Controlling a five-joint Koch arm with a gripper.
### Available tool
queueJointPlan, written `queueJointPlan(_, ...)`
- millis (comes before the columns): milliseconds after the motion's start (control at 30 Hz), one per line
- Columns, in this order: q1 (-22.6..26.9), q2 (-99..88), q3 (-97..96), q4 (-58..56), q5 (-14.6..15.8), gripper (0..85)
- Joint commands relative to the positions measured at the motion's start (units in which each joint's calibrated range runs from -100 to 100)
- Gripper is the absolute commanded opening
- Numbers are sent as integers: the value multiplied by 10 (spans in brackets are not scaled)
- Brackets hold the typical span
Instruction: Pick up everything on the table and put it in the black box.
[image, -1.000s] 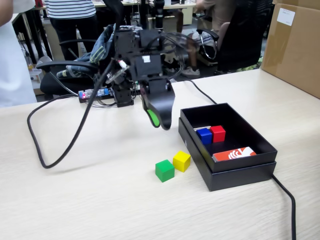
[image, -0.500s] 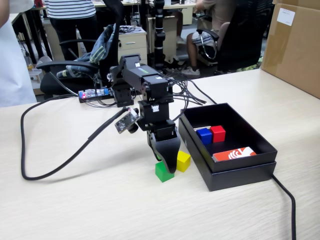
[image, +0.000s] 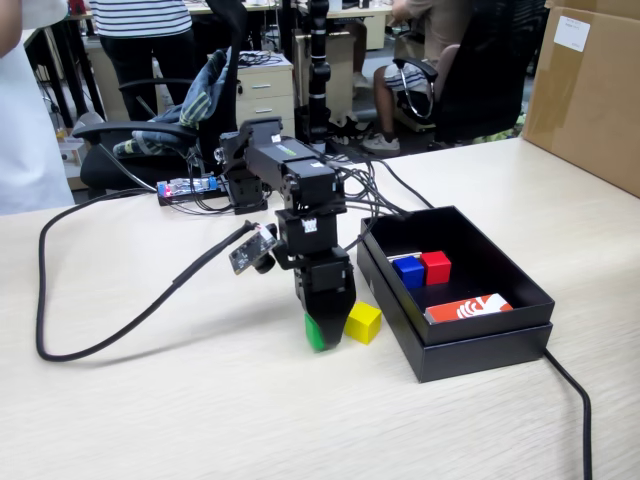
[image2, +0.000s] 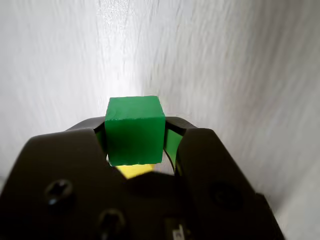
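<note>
It was an office (shared, it seemed): swivel chairs (image: 470, 70), a drawer cabinet (image: 266, 88), seated colleagues (image: 420, 40) behind.

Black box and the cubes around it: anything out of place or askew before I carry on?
Nothing stands out. The black box sits square and undamaged, holding the blue cube, the red cube and a red-and-white card. The yellow cube rests flat on the table. The green cube sits squarely between the jaws.
</note>
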Motion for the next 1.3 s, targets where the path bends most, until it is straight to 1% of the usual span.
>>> queueJointPlan(0, 19, -271, -25, -17, 4, 69)
queueJointPlan(133, 62, -383, -33, -17, 7, 68)
queueJointPlan(167, 88, -399, -34, -17, 16, 69)
queueJointPlan(200, 100, -399, -34, -17, 22, 69)
queueJointPlan(233, 120, -385, -33, -17, 35, 69)
queueJointPlan(267, 135, -356, -32, -17, 46, 70)
queueJointPlan(300, 141, -337, -32, -17, 51, 70)
queueJointPlan(400, 156, -275, -25, -17, 63, 74)
queueJointPlan(667, 178, -111, 44, -16, 77, 76)
queueJointPlan(967, 183, -70, 49, -2, 83, 80)
queueJointPlan(1000, 183, -70, 48, -2, 83, 97)
queueJointPlan(1100, 182, -70, 43, -19, 82, 265)
queueJointPlan(1167, 181, -86, 39, -26, 82, 319)
queueJointPlan(1233, 177, -150, 16, -27, 82, 392)
queueJointPlan(1267, 174, -188, 12, -31, 82, 406)
